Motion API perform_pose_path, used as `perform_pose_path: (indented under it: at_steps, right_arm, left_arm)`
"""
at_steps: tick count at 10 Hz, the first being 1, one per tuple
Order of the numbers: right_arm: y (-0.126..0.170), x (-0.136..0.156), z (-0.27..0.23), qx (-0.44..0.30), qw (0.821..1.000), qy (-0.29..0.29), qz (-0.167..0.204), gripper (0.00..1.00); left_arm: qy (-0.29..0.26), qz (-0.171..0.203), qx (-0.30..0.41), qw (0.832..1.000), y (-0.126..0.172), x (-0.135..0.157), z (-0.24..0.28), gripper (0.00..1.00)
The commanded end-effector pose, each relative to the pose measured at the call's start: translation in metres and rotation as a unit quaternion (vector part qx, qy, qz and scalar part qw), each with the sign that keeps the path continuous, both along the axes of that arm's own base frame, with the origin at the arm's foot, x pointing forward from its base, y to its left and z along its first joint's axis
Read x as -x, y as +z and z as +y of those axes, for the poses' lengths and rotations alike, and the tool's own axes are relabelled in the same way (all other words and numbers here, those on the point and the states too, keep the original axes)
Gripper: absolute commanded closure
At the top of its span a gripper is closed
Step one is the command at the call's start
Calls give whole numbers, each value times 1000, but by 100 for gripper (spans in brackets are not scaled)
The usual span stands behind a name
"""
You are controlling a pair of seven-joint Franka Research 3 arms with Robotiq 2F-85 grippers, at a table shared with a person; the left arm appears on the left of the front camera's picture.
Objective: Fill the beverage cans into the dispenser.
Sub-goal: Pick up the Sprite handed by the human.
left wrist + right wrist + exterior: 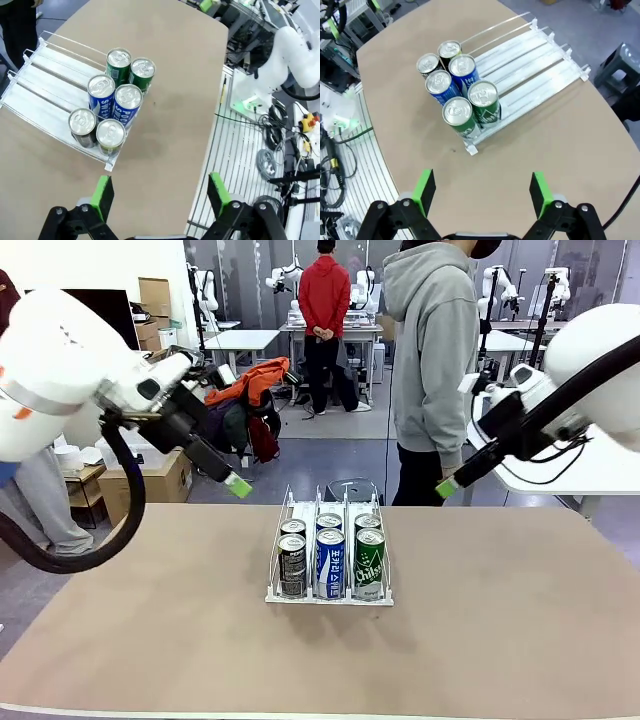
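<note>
The clear dispenser point(300, 508) sits mid-table and holds several beverage cans, two per lane at its near end. The left lane has black cans point(293, 565), the middle lane blue-and-white ones point(330, 563), and the right lane green ones point(369, 563). My left gripper point(236, 483) hangs open above the table, left of the rack and apart from it. My right gripper point(446, 487) hangs open to its right. In the left wrist view the left gripper point(161, 195) is empty beside the cans point(127, 100) and the dispenser point(45, 85). In the right wrist view the right gripper point(481, 192) is empty beside the cans point(458, 112) and the dispenser point(535, 65).
A person in a grey hoodie point(435, 370) stands at the far side of the table, turned sideways. A dark stool point(350, 485) stands behind the rack's far end. Bare brown tabletop point(500, 620) lies all around the dispenser.
</note>
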State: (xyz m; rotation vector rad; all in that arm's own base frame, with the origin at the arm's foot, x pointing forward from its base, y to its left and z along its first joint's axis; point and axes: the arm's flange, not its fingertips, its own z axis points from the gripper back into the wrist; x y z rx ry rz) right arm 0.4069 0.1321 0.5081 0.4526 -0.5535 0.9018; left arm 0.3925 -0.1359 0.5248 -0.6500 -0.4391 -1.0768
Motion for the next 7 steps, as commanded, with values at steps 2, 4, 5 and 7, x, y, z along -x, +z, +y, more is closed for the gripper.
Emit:
perform_pose_path:
  at_steps: [2,4,5,7]
  right_arm:
    - [16,-7,-27,15,1000,7,15,0]
    - [8,-12,-30,20,1000,2,8,0]
    - [16,-6,-34,6,1000,-8,15,0]
    - [16,-6,-34,6,1000,-8,15,0]
  left_arm:
    - [-7,-7,-14,1000,10,-8,28,0]
    - [13,-60,-54,997,2,-6,27,0]
    - [0,-5,-11,1000,13,-7,33,0]
    - [0,-5,-11,1000,13,-7,33,0]
